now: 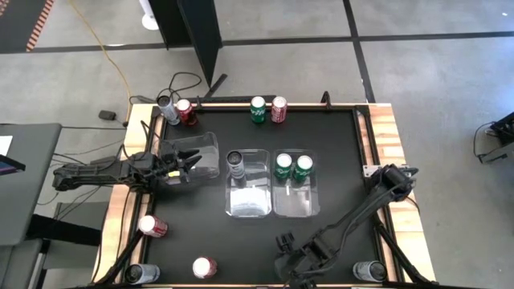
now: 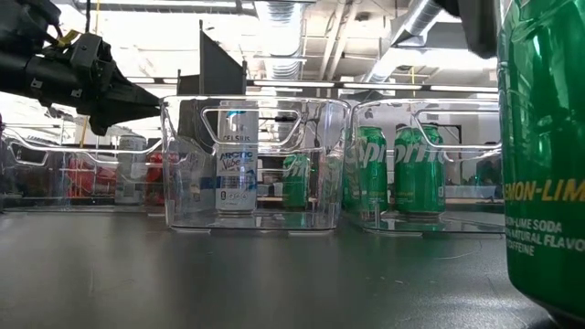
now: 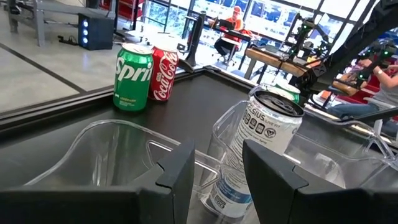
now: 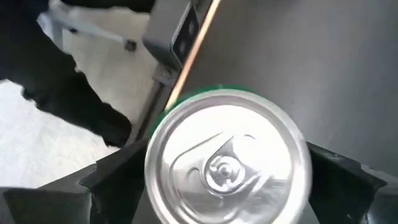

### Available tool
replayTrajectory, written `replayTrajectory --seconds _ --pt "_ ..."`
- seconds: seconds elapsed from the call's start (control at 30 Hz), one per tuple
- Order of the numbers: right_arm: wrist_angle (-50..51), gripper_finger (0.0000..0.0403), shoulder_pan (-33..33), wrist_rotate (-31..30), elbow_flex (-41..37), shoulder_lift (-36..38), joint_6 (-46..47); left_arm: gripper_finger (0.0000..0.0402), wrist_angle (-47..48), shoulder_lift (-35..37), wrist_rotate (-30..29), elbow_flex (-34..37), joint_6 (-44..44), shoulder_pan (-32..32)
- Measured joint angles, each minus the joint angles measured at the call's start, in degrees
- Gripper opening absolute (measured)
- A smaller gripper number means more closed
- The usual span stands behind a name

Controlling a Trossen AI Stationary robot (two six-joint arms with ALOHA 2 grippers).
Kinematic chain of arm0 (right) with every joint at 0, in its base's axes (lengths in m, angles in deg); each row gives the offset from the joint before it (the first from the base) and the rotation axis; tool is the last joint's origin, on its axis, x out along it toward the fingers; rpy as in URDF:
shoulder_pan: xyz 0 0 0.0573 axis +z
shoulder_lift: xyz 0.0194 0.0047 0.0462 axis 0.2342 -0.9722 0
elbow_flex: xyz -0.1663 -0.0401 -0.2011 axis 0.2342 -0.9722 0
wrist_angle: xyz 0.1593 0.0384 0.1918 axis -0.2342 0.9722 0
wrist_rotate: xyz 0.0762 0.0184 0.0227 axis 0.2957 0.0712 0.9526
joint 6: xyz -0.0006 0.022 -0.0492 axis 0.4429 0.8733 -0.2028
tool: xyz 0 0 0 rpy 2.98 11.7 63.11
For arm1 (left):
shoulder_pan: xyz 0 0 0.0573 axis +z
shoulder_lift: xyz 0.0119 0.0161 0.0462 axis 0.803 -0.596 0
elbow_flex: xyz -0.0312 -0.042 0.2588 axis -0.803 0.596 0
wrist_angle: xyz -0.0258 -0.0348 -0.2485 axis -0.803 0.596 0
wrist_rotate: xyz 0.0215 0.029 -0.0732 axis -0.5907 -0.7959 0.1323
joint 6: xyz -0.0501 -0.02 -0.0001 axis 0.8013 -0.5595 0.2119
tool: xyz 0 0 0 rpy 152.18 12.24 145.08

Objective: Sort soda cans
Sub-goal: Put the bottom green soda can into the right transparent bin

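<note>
The step in hand looks like picking up a green can standing on the surface near the bottom centre of the high view; the right tool hangs directly above it, jaws wide on either side of its silver top, gripping nothing; two green cans already stand in the right-hand bin; the left tool, at the left, is narrow and empty over the left bin; next the right tool probably must descend and close.

high: straight down | low: table-level | both share clear bins
</note>
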Motion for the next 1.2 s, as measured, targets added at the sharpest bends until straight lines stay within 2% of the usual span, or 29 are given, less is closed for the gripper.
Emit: replayTrajectory --seconds 0.43,0.77,0.87,1.0,1.2 --pt "-1.5 0.0369 -0.7 1.0 0.0 -1.0 1.9 0.0132 0.3 0.0 0.0 0.0 -0.1 0.0" --pt "-4.0 0.0363 -1.4 1.5 0.0 -1.1 3.0 0.0132 0.3 0.0 0.0 0.0 -0.6 0.0" --pt "-3.9 0.0344 -1.6 1.5 0.0 -1.1 3.2 0.0132 0.3 0.0 0.0 0.1 -0.6 0.0" --pt "-3.1 0.0298 -2.0 2.6 0.1 -1.0 3.6 0.0132 0.3 0.0 0.0 0.1 -0.6 0.0" --pt "-0.1 0.0297 -2.8 3.0 0.7 -0.9 4.4 0.0132 0.3 0.0 0.0 0.1 -0.6 0.0"
